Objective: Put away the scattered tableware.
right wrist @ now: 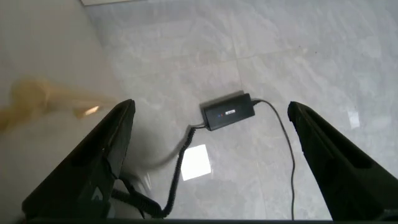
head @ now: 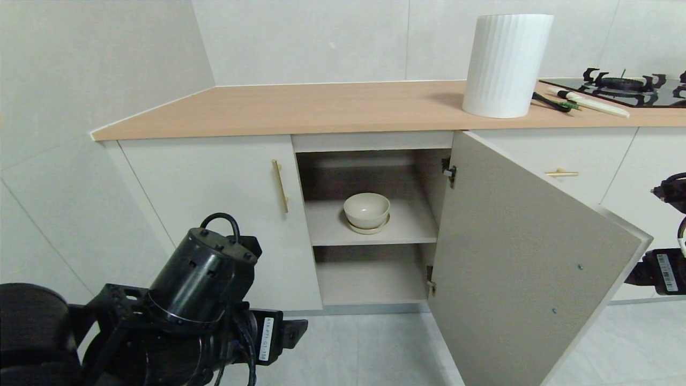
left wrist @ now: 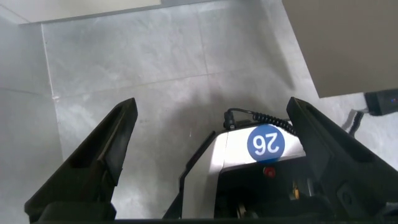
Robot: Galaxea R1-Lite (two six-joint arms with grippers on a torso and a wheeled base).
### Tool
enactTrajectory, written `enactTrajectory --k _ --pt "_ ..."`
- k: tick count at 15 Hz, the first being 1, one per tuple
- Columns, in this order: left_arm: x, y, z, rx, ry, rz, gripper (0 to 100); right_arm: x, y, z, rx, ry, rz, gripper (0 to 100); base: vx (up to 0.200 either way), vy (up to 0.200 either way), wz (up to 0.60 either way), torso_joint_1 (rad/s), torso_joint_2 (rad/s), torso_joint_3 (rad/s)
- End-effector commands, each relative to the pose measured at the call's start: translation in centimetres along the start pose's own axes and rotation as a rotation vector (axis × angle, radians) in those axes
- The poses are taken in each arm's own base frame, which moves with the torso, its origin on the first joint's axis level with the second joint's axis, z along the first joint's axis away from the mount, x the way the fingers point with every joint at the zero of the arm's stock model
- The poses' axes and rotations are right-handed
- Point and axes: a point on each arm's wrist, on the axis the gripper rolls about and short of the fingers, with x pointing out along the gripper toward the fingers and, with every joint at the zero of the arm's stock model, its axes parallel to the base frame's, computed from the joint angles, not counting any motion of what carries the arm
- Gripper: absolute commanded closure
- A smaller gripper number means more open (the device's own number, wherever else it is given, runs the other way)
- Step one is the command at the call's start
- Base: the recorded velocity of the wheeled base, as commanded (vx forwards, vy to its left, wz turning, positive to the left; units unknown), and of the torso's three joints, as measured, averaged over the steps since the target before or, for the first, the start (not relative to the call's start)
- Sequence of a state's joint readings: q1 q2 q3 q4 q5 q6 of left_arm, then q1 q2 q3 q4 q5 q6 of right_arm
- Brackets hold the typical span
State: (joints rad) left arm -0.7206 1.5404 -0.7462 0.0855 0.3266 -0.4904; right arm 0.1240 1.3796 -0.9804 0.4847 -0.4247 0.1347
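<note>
Risk: left fingers (left wrist: 109,155) and right fingers (right wrist: 106,155) apart, empty; open cabinet door (head: 514,257) stands between right fingers and bowl (head: 366,210), so a reach could strike it.

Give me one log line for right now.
left gripper open over floor | right gripper open over floor | door open | bowl on plate, upper shelf | utensils on counter

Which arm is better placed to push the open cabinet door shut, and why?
Right. The door swings out to the robot's right, and its free edge is close to the right arm. The left arm sits low, far from that edge.
</note>
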Motion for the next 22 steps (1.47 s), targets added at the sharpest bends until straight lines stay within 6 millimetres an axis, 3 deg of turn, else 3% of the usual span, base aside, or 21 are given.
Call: enactTrajectory --k 1,9,14,18,19,22 --pt "0.0 0.0 0.0 0.000 -0.001 0.000 0 1.2 0.4 0.3 -0.005 0.028 -0.007 0 0.000 0.000 0.00 0.000 0.00 0.000" --pt "0.0 0.0 0.0 0.000 -0.001 0.001 0 2.1 1.4 0.6 -0.007 0.024 0.076 0 0.000 0.000 0.00 0.000 0.00 0.000" --pt "0.0 0.0 0.1 -0.001 -0.002 -0.001 0 2.2 3.2 0.1 -0.026 0.009 0.125 0 0.000 0.000 0.00 0.000 0.00 0.000" --pt "-0.1 0.0 0.1 -0.002 -0.005 -0.003 0 1.8 5.6 -0.2 -0.027 -0.004 0.194 0 0.000 0.000 0.00 0.000 0.00 0.000" --pt "-0.1 0.0 0.1 -0.001 -0.003 -0.002 0 2.3 7.5 -0.4 -0.018 0.000 0.232 0 0.000 0.000 0.00 0.000 0.00 0.000" --pt "-0.1 0.0 0.1 -0.001 -0.008 -0.003 0 2.8 10.2 -0.7 -0.006 -0.004 0.285 0 0.000 0.000 0.00 0.000 0.00 0.000"
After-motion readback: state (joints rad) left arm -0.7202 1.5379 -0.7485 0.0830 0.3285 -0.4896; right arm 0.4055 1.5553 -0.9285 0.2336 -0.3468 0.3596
